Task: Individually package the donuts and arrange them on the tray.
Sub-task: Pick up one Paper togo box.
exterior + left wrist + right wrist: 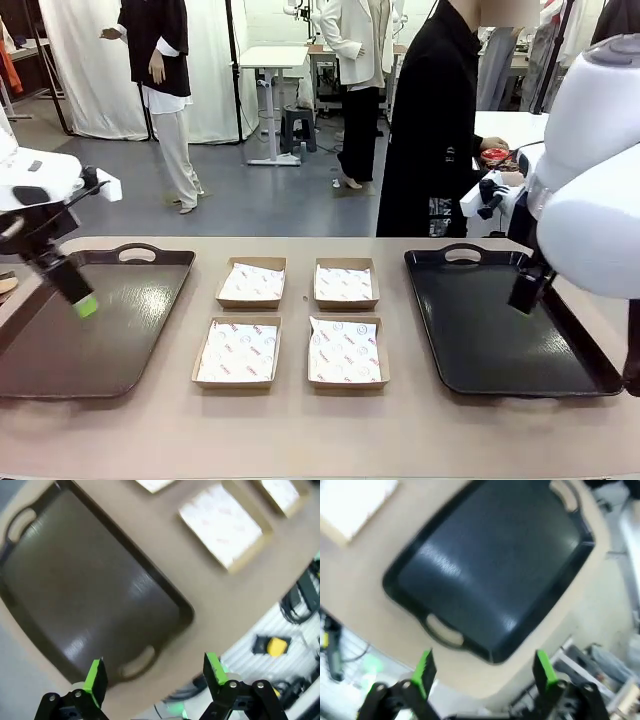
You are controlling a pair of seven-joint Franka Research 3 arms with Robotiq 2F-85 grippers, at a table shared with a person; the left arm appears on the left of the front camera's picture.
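Left tool (154, 664) hangs over the brown tray (90, 595) and right tool (485, 656) over the black tray (490, 575), both with jaws spread and empty. Each tray's long axis runs near-to-far on the tabletop (300, 430). A red donut (494, 155) lies beyond, beside the person (435, 120).

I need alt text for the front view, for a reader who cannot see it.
Four paper-lined boxes sit in a two-by-two block on a table, between a brown tray at left and a black tray at right. The left gripper hangs over the brown tray, the right gripper over the black one; a person in black stands at the far side.
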